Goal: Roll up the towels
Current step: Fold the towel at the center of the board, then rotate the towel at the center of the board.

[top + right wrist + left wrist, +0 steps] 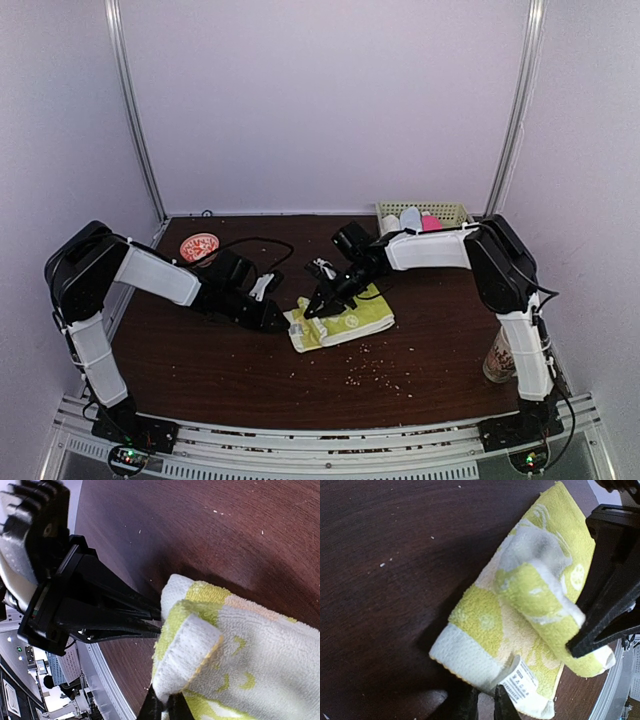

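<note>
A dark brown surface (200, 370), seen from above. Pale crumbs (372, 375) are scattered toward its near edge, right of the middle. A cup (497, 360) stands at the right edge, close to the near right corner, beside the right arm.

At the middle of the surface lies the yellow towel (350, 318), yellow-green with cream parts, mostly flat. Both arms reach in and meet at its left end. The left end effector (486, 702) has its fingers slightly open, not yet closed on the towel, at its left edge just beside a white label (520, 680). The right end effector (162, 707) is clamped tight on a fold of the same end, which is lifted and curled over into a short roll lying on the flat part. The two end effectors are just beside each other.

Farther back, a small red dish (198, 246) sits near the far left corner. A woven basket (445, 210) stands at the far edge, toward the right corner. It holds white cloths and what may be the pink towel (432, 222), bunched up.
</note>
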{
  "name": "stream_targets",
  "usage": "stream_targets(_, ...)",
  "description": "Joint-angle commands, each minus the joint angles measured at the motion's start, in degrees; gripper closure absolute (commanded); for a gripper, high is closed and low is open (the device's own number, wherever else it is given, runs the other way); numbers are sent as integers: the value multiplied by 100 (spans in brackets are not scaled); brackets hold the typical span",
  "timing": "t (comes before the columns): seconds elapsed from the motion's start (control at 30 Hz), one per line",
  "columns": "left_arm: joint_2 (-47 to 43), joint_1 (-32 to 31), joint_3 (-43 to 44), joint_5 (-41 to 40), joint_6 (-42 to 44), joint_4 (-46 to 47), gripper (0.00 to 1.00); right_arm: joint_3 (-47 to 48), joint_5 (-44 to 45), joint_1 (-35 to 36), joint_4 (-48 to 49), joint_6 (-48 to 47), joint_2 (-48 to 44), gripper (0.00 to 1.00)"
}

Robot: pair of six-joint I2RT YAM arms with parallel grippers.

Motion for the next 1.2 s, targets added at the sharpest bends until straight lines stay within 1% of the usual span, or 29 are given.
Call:
stream_targets(0.0,57,-29,-47,73,-13,223,87,314,-69,38,52,41,223,95)
stream_targets(0.03,53,-24,-54,61,-11,221,87,370,-77,41,21,17,266,90)
stream_targets(0.1,37,-30,-67,64,-6,224,87,483,-114,53,-53,-27,337,74)
stream_targets(0.13,21,-29,-76,54,-12,226,87,526,-146,63,-80,-44,352,67)
stream_targets(0.2,-53,-30,-107,-3,-5,187,88,536,-212,72,-80,-92,299,58)
stream_targets(0.23,-125,-27,-133,-67,3,164,88,528,-238,76,-83,-133,248,56)
stream_targets(0.37,-620,-29,-241,-327,-60,26,89,407,-343,67,-89,-303,19,53)
stream_targets(0.43,-892,-33,-215,-496,-83,-134,90,360,-250,46,-237,-549,-104,53)
stream_targets(0.53,-1273,-29,-142,-745,-118,-315,93,395,-18,-43,-691,-1189,-284,52)
stream_targets(0.63,-1405,-57,67,-633,-94,-258,94,569,266,-217,-1187,-2117,-487,52)
stream_targets(0.7,-1271,-108,301,-504,-39,-234,97,792,702,-349,-1621,-2754,-620,53)
stream_targets(0.77,-1063,-185,546,-399,6,-217,100,956,1453,-480,-1821,-3169,-794,53)
stream_targets(0.83,-841,-265,705,-228,26,-130,100,658,2087,-650,-1308,-3285,-1214,52)
stream_targets(0.87,-725,-320,773,-108,70,-82,100,342,2378,-757,-850,-3335,-1508,48)
stream_targets(0.9,-612,-373,831,-47,93,-60,100,-94,2738,-854,-187,-3328,-1817,36)
stream_targets(0.93,-524,-440,880,-2,107,-35,100,-515,3111,-953,374,-3234,-2093,18)
stream_targets(0.97,-419,-488,910,56,117,-7,100,-876,3071,-1098,799,-3169,-2288,3)
stream_targets(1.0,-326,-530,924,96,125,12,100,-1054,2563,-1302,1153,-3010,-2392,0)
stream_targets(1.03,-234,-556,927,165,120,29,100,-1147,1863,-1572,1466,-2671,-2380,0)
stream_targets(1.07,-136,-581,926,238,107,42,100,-1149,865,-1792,1713,-2299,-2269,0)
stream_targets(1.1,-58,-589,906,301,94,63,100,-1029,306,-1949,1736,-2082,-2096,0)
stream_targets(1.13,4,-598,865,350,76,98,100,-858,171,-1983,1459,-2165,-1950,0)
stream_targets(1.17,42,-610,793,374,55,169,100,-671,148,-1952,1056,-2508,-1840,5)
